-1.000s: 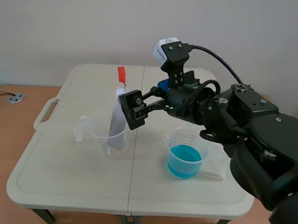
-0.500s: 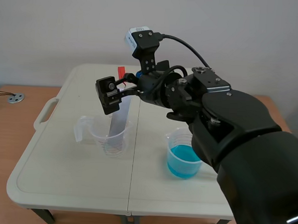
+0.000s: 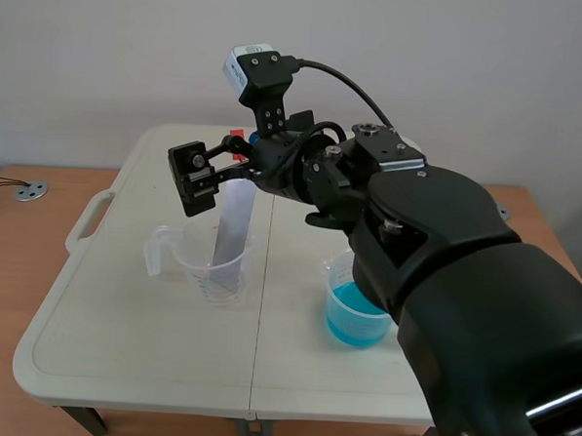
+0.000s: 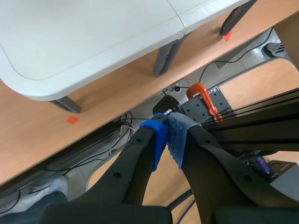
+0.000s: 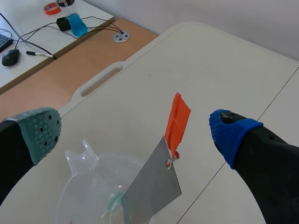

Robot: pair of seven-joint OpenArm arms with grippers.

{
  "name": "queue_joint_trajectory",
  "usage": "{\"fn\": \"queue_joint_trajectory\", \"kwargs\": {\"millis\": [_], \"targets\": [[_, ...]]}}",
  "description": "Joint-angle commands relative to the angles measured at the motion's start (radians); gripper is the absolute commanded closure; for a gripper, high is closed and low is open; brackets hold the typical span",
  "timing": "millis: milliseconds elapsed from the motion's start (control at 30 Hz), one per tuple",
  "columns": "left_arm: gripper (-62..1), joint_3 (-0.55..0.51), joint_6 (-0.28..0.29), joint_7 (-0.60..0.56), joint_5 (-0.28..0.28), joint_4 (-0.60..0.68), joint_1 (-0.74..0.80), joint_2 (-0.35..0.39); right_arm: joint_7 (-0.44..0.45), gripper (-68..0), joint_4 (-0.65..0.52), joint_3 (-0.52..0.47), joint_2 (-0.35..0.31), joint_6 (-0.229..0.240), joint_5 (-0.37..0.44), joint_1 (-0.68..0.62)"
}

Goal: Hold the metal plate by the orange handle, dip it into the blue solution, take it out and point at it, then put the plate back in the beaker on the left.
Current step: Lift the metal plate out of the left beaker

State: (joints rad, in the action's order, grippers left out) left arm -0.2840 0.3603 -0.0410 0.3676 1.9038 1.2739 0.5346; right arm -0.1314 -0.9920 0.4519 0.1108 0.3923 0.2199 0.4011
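- Standing tilted in the clear beaker (image 3: 184, 256) on the left, the metal plate (image 5: 152, 189) is seen with its orange handle (image 5: 178, 122) uppermost.
- The right gripper (image 5: 135, 128) is held with fingers wide apart, one on each side of the handle, neither touching it.
- The beaker of blue solution (image 3: 359, 314) is set apart on the table (image 3: 118, 346).
- The left gripper (image 4: 167, 140) is held beyond the table's edge, fingers pressed together on nothing.

Your black right arm (image 3: 446, 246) is up high, stretched across past the middle. Its two-fingered right gripper (image 5: 135, 127) gapes wide, grey-green pad (image 5: 41, 133) and blue pad (image 5: 229, 133) well apart. Your left gripper (image 4: 167, 135): closed, pads pressed together.
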Motion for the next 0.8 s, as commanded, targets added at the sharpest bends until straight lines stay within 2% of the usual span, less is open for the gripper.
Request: {"fn": "queue_joint_trajectory", "kwargs": {"millis": [0,233,300,600,700,767], "targets": [[-1.8,0.001,0.002,-0.014,0.006,0.020,0.003,0.001,0.014,-66.3,-0.018,0.001,0.006,0.001,0.008,0.028],[-1.8,0.001,0.002,-0.014,0.006,0.020,0.003,0.001,0.014,-66.2,-0.018,0.001,0.006,0.001,0.007,0.028],[-1.8,0.001,0.002,-0.014,0.006,0.020,0.003,0.001,0.014,-61.9,-0.018,0.001,0.006,0.001,0.007,0.028],[-1.8,0.001,0.002,-0.014,0.006,0.020,0.003,0.001,0.014,-15.6,-0.018,0.001,0.006,0.000,0.008,0.028],[-1.9,0.001,0.002,-0.014,0.006,0.020,0.003,0.001,0.014,-3.0,-0.018,0.001,0.006,0.000,0.008,0.028],[-1.9,0.001,0.002,-0.014,0.006,0.020,0.003,0.001,0.014,-1.1,-0.018,0.001,0.006,0.001,0.008,0.028]]}}
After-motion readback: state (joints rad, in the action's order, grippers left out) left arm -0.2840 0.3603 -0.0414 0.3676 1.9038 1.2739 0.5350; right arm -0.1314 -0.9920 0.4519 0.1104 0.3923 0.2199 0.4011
